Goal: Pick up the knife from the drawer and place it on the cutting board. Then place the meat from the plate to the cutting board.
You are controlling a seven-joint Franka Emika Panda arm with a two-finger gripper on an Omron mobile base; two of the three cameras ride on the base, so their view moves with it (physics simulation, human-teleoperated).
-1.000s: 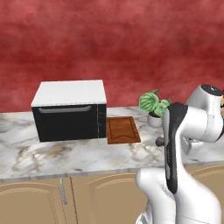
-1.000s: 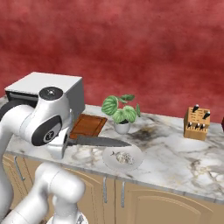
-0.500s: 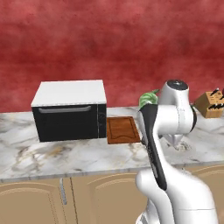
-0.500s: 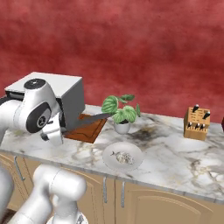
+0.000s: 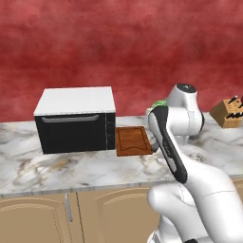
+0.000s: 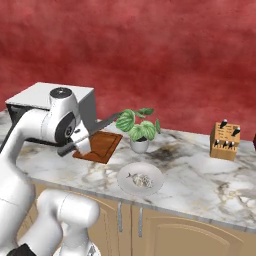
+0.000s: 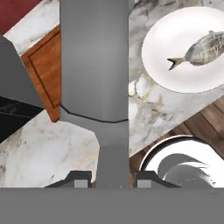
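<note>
In the hand view the cutting board (image 7: 43, 72) is seen to the left of the gripper (image 7: 113, 181), which is clamped narrowly on the knife (image 7: 94, 65), whose grey blade is carried out ahead. To the right, the meat (image 7: 202, 47) is left on the plate (image 7: 166, 70). The knife-placing step is judged under way; lowering over the board is called for next
</note>
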